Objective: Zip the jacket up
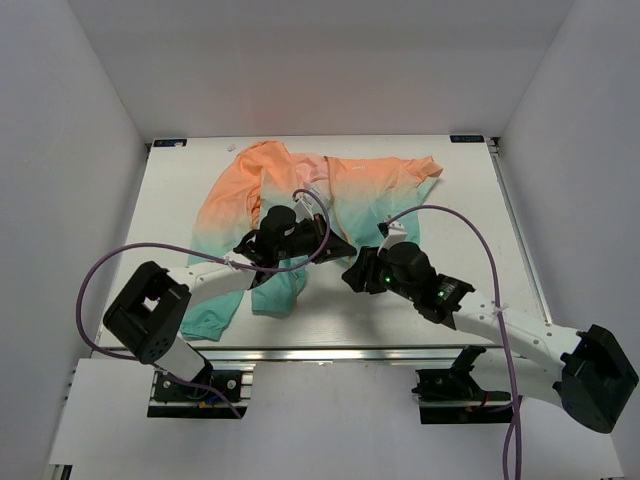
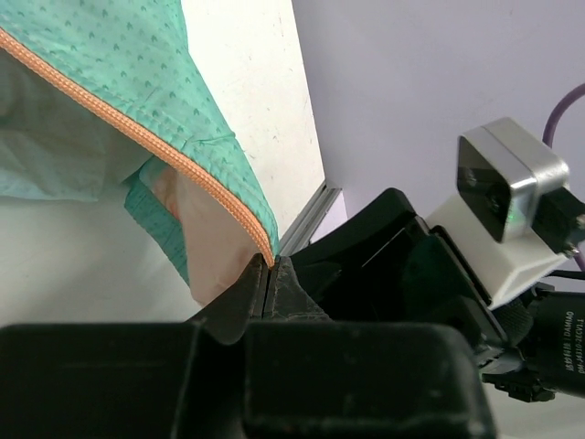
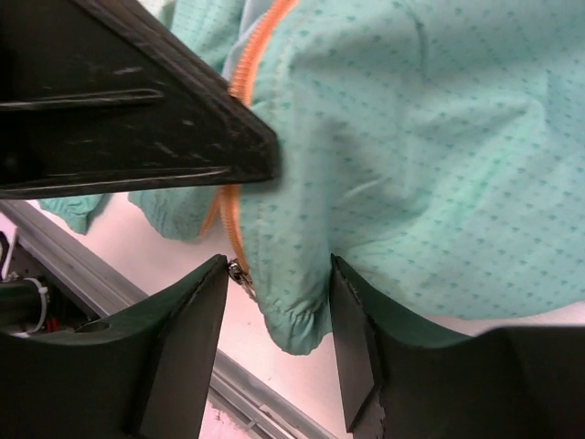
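The jacket (image 1: 330,185) lies spread on the table, orange at the far side and teal toward me. My left gripper (image 2: 268,270) is shut on the lower end of one orange zipper tape (image 2: 137,133), lifting that teal front edge. In the top view it sits at the jacket's hem (image 1: 338,245). My right gripper (image 3: 279,274) stands open around the same teal hem corner (image 3: 292,320). The metal zipper slider (image 3: 239,273) lies against its left finger (image 3: 196,311), and fabric brushes the right one. The left gripper's finger (image 3: 137,119) crosses above it.
The table's near metal rail (image 3: 101,274) runs just below the hem. Purple cables (image 1: 480,240) arc over both arms. The right wrist's camera block (image 2: 507,197) is close beside my left fingers. White walls enclose the table (image 1: 470,200).
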You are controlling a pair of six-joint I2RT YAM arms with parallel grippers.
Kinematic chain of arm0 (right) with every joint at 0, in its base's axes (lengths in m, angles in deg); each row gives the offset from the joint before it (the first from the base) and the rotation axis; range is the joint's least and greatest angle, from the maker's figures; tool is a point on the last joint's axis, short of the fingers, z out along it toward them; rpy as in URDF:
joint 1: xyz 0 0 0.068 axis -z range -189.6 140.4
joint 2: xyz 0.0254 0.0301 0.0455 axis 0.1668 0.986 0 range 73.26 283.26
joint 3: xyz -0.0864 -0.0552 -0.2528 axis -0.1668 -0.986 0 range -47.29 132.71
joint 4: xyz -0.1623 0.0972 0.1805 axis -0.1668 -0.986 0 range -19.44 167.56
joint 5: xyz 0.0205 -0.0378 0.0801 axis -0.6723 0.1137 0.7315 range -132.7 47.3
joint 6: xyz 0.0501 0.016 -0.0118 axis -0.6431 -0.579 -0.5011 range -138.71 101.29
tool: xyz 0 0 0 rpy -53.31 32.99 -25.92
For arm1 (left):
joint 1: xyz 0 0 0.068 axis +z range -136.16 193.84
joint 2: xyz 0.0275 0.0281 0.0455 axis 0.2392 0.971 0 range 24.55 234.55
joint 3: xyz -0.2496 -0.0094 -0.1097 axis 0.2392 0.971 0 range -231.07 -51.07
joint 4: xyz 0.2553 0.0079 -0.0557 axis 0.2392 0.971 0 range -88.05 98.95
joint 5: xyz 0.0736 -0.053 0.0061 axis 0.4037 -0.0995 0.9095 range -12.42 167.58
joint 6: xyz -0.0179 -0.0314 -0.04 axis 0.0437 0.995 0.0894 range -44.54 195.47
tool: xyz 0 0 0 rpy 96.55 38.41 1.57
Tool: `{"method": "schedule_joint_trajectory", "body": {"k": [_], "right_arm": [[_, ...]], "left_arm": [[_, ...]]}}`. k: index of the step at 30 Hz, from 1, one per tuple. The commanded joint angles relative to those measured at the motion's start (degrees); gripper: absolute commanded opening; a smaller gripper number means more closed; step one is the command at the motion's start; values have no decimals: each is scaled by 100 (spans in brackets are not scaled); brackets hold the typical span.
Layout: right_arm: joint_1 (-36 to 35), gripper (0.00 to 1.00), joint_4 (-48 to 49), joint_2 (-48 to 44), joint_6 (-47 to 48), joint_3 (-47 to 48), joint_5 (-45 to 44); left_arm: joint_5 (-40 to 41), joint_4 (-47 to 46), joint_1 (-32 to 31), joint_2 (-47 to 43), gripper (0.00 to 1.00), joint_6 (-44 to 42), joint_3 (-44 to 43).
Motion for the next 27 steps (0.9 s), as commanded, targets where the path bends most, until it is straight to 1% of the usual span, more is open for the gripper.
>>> {"method": "schedule_joint_trajectory", "body": {"k": [1,5,9,10,16,20,22,26,27], "right_arm": [[21,55,351,-165,114,-6,98],[30,54,404,-182,122,12,239],[47,45,448,-156,70,21,336],[39,45,448,-165,61,21,362],[65,55,387,-287,35,30,459],[65,57,255,-419,-1,21,406],[65,53,281,-490,-27,-32,424],[74,40,211,-473,-53,12,424],[83,38,219,-472,-62,12,424]], "left_arm": [[121,-88,-40,-271,0,-28,21],[182,-70,-57,-289,0,-20,38],[261,-44,-66,-306,0,-20,38],[279,-44,-66,-315,0,-20,47],[341,-18,-66,-289,0,-29,73],[332,-35,-66,-280,0,-64,73],[314,-26,-66,-262,0,-73,47],[305,-79,-84,-262,0,-64,56],[305,-79,-84,-262,0,-72,65]]}}
